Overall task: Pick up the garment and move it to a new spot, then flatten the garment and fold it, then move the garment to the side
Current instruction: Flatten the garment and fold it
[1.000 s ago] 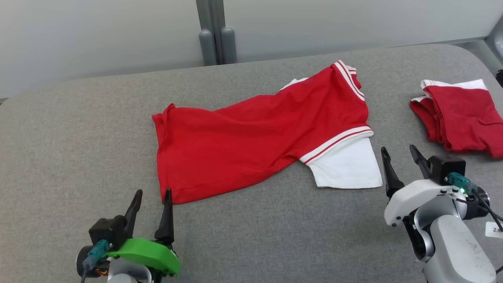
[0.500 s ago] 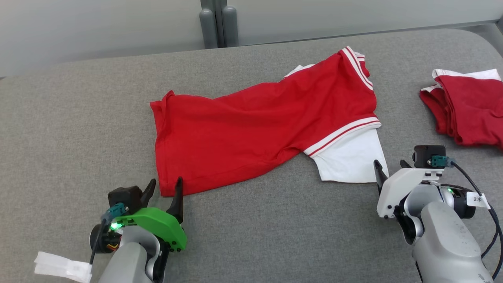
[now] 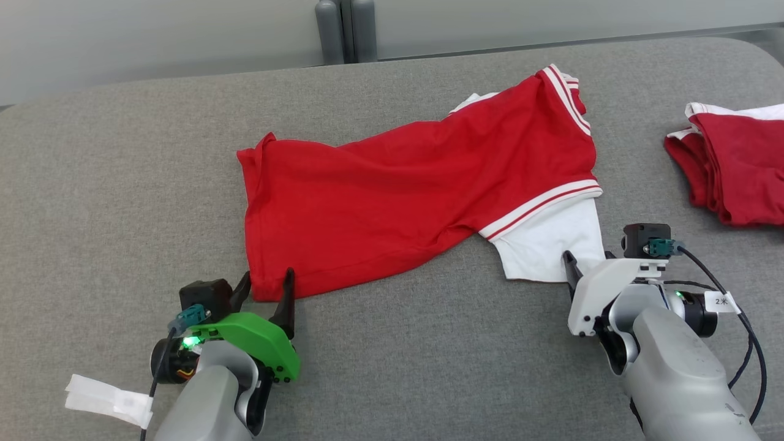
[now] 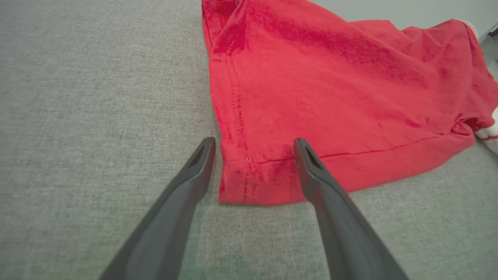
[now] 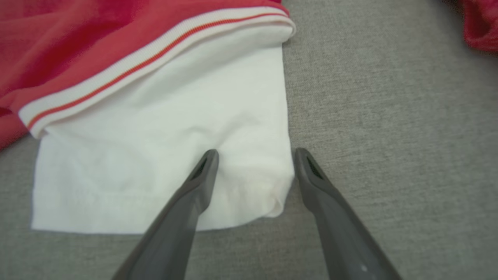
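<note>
The garment point(image 3: 398, 196) is a red shirt with white striped trim and a white sleeve point(image 3: 545, 245), lying spread out on the grey padded table point(image 3: 122, 184). My left gripper point(image 3: 267, 275) is open at the shirt's near-left hem corner. In the left wrist view the left gripper point(image 4: 254, 140) has its fingers straddling that red corner point(image 4: 249, 186). My right gripper point(image 3: 587, 257) is open at the sleeve's near-right corner. The right wrist view shows the right gripper point(image 5: 255, 151) with one finger over the white sleeve point(image 5: 163, 155) and the other just past its edge.
A second red and white garment point(image 3: 735, 171) lies folded at the table's right edge, and shows as a red blur point(image 5: 480, 23) in the right wrist view. Two grey posts point(image 3: 346, 30) stand behind the table's far edge. Bare grey surface surrounds the shirt.
The head camera has shifted. Both grippers have moved down to the table at the shirt: the left now straddles the hem corner, the right has reached the white sleeve's corner. Both stay open.
</note>
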Robot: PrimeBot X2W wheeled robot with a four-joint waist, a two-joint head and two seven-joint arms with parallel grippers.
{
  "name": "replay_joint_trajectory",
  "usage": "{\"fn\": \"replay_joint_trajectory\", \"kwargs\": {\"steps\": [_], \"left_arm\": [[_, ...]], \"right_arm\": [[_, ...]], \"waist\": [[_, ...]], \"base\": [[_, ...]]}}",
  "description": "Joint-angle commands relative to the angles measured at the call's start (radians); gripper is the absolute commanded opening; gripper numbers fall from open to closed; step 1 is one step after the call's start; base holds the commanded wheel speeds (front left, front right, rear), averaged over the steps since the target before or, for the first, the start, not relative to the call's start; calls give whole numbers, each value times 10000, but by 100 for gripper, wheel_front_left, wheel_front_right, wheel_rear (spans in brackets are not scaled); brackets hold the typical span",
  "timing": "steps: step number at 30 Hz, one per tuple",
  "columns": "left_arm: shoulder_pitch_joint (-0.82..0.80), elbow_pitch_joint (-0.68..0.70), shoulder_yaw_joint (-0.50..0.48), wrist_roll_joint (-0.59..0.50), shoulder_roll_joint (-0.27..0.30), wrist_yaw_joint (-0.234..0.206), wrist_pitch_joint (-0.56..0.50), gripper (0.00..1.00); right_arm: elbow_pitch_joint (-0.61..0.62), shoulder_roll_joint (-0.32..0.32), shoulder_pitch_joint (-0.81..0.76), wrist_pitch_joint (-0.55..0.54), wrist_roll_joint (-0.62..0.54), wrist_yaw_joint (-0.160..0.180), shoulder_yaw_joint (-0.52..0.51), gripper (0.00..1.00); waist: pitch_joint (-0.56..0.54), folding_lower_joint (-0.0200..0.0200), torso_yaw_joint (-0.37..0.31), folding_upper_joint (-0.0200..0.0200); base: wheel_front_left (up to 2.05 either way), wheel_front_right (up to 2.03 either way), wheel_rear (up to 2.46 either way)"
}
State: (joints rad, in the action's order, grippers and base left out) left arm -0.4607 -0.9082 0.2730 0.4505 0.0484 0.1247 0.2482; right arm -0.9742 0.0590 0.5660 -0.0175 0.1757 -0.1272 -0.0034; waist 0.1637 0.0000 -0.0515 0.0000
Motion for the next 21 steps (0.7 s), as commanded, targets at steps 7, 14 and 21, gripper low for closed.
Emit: {"fn": "replay_joint_trajectory", "kwargs": {"steps": [7,14,21], "left_arm": [[-210,236,572,565,45,73,98,100],[233,682,839,821,211,77,71,100],[247,672,992,911,300,79,-65,100]], "right_arm": [[-633,-149,102,297,487,-60,609,100],[-1120,-151,112,543,565,-60,628,100],[-1478,-153,240,624,611,-60,747,100]], "waist": [[-11,0,2,0],[-67,0,56,0],[-81,0,51,0]], "base": [[0,0,0],[0,0,0],[0,0,0]]}}
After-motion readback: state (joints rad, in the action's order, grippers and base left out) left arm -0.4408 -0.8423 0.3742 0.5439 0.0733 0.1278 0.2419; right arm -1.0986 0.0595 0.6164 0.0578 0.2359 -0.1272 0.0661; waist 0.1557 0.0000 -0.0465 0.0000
